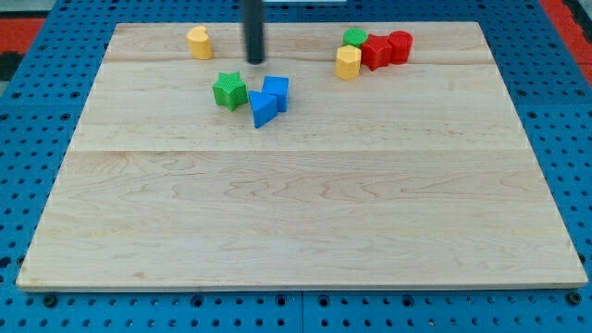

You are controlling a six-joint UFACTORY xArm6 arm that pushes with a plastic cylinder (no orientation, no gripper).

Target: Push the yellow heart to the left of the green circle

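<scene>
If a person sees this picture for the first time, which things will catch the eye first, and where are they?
First comes the dark rod hanging over the top of the pale wooden board, my tip between the yellow heart block on its left and a tight cluster at the view's top right: green circle block, yellow block, two red blocks. Just below my tip sit a green star block and two blue blocks.

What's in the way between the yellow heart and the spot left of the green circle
Only my tip, as far as I can see. It sits between the yellow heart at the view's left and the green circle at the right. The yellow block lies below the circle's left side, crowding that spot.
</scene>
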